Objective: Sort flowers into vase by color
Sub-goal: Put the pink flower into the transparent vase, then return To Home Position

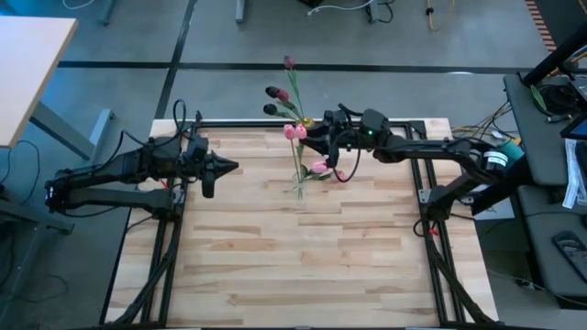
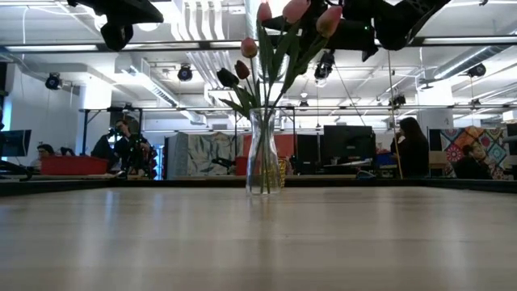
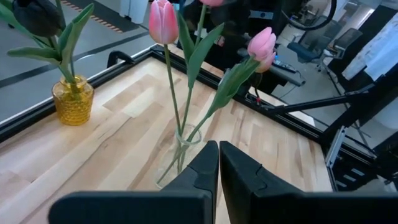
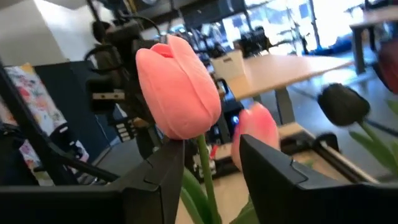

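Note:
A clear glass vase [image 1: 298, 188] stands mid-table and holds pink tulips [image 1: 295, 132] by their stems. In the left wrist view the clear vase [image 3: 179, 149] holds pink tulips [image 3: 163, 22]. Behind it, a small yellow vase [image 3: 73, 99] at the far edge holds dark maroon tulips [image 1: 275, 93]. My right gripper [image 1: 316, 139] hovers high over the clear vase, open. In its wrist view my right gripper [image 4: 211, 144] has a finger on either side of a pink tulip's stem [image 4: 208, 177] just under the head [image 4: 177, 87], without touching it. My left gripper [image 3: 219, 168] waits, shut, left of the clear vase.
A black frame rail [image 1: 275, 125] runs around the wooden table top [image 1: 293, 266]. The near half of the top is bare wood. The yellow vase [image 1: 305, 121] stands close behind the clear one. People sit at desks in the room beyond [image 2: 412, 149].

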`<state>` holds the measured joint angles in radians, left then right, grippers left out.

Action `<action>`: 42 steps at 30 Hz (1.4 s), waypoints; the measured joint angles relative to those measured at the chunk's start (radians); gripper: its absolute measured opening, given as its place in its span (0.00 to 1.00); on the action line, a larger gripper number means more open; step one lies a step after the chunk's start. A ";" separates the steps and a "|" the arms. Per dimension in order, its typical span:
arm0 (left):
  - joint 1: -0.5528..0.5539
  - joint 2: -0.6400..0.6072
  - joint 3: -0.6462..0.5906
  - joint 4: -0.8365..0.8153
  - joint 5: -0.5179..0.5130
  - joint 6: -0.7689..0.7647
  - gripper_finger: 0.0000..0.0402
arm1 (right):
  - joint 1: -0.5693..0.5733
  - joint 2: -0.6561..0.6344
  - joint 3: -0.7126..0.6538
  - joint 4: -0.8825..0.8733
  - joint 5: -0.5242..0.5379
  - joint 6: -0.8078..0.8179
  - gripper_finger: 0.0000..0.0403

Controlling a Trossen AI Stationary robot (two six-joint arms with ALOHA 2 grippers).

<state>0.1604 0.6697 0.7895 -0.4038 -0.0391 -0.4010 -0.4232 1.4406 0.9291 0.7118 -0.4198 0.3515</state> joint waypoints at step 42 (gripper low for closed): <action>0.000 0.078 0.000 0.188 0.031 0.088 0.00 | 0.002 -0.129 0.560 -1.127 0.081 -0.460 0.25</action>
<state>0.1608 0.7475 0.7898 -0.2153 -0.0077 -0.3133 -0.4215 1.3111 1.4890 -0.4153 -0.3387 -0.1081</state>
